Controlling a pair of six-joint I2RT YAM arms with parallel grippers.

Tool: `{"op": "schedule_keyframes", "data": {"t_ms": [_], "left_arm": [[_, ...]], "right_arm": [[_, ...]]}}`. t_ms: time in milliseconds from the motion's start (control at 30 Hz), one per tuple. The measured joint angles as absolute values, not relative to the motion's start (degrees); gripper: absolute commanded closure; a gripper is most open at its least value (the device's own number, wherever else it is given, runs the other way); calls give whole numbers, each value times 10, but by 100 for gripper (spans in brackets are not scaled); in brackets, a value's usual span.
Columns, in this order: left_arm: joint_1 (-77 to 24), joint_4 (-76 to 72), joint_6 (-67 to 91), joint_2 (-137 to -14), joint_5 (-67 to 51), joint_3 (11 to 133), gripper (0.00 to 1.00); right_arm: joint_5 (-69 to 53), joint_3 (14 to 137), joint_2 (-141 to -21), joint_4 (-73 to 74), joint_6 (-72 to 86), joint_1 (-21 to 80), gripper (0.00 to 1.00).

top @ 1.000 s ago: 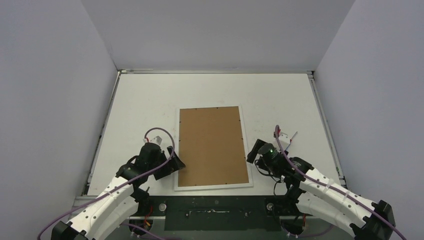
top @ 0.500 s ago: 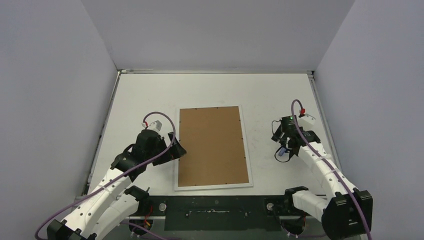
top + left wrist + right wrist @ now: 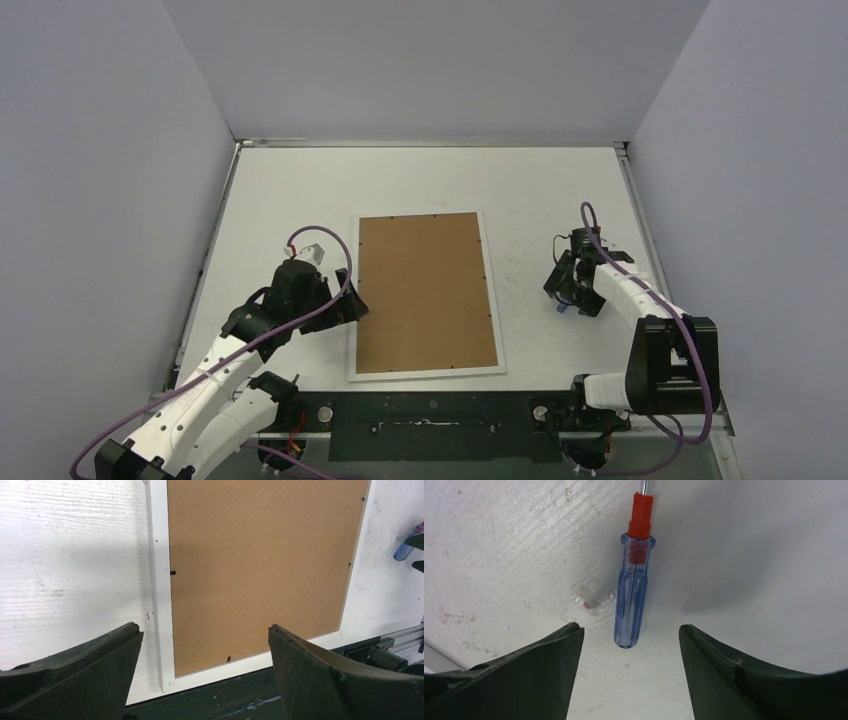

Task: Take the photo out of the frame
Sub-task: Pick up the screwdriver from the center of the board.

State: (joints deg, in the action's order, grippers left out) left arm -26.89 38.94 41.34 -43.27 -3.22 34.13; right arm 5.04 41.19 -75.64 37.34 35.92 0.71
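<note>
The frame (image 3: 425,290) lies face down in the middle of the table, brown fibreboard back up inside its narrow white border (image 3: 159,580). The photo is hidden under that back. My left gripper (image 3: 350,300) hovers at the frame's left edge, near its front corner, jaws wide open and holding nothing (image 3: 205,627). My right gripper (image 3: 575,295) is out to the right of the frame, low over a small red-and-blue screwdriver (image 3: 631,595) lying on the table. Its jaws stand open on either side of the blue handle's end without touching it (image 3: 629,626).
Small black tabs (image 3: 173,572) sit along the edges of the frame's back. The screwdriver (image 3: 406,549) also shows at the right edge of the left wrist view. A dark rail (image 3: 430,425) runs along the table's near edge. Grey walls close in the sides and back.
The right arm swung from the frame's right edge out to the right and came down over the screwdriver, its jaws narrowing a little. The left gripper opened wider and shifted slightly along the frame's left edge.
</note>
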Motion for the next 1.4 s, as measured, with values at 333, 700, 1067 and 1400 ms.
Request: {"op": "schedule_keyframes", "data": {"t_ms": [333,700,1067,1400], "left_arm": [[-268,390,410,-433,-32,341,3],[-268,390,410,-433,-32,341,3],[-268,390,410,-433,-32,341,3],[-264,386,408,-430,-43,341,3]], "right_arm": [[51,413,-810,346,339,7,40],[49,419,-826,315,337,7,72],[52,413,-822,293,334,7,100],[-161,375,-674,267,295,9,100]]}}
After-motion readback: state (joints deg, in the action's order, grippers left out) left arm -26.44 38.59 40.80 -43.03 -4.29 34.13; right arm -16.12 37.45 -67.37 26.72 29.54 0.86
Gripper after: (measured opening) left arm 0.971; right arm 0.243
